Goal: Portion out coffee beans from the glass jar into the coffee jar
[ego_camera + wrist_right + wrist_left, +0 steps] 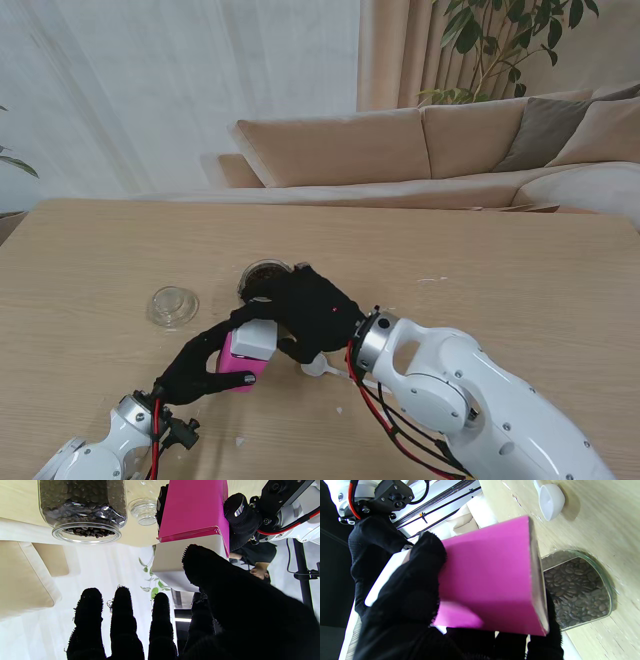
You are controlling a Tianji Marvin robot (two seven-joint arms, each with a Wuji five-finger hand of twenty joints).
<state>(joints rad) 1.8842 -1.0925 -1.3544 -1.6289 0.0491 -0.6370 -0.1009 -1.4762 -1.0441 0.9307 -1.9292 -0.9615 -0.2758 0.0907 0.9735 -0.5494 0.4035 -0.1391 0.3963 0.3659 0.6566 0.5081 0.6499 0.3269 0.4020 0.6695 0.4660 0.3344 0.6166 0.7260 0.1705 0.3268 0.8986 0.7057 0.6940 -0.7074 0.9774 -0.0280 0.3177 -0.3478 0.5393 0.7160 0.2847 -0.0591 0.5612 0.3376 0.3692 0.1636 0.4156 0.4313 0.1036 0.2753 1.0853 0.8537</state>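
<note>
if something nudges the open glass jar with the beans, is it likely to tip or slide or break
The glass jar looks well filled with beans, so it is probably heavy for its size and more apt to slide than tip. It stands upright on the smooth wooden table, which should let it slide. With no lid on, any tip would likely spill beans, and glass may crack.

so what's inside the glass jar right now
The glass jar holds dark coffee beans, its mouth uncovered. In the stand view the right hand hides most of the jar.
</note>
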